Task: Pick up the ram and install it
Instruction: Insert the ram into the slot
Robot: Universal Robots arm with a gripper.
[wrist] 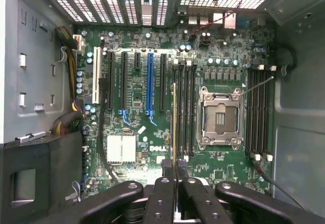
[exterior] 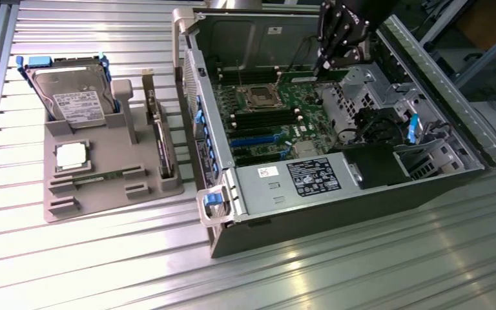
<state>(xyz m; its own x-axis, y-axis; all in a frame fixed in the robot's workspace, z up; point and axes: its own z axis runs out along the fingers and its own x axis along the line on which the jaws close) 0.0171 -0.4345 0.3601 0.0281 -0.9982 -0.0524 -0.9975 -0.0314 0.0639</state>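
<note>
At the exterior view's left, a grey moulded plastic tray holds a silver hard drive, a square silver processor chip and a wide expansion card standing on edge. To its right lies the open black computer case, with the green motherboard facing up and its empty metal-framed processor socket near the middle. Further right, near the case's back wall, the black gripper reaches down into the case, its fingers clamped on the ram, a long, slim green circuit-board stick. The stick sits level, with its long axis running across the exterior view. From the wrist view the gripper grips one end and the ram shows edge-on as a thin line reaching straight out from the fingers. That line runs parallel to the bank of long black memory slots beside the socket, over the bank's outer edge. It looks held above the board, not seated.
</note>
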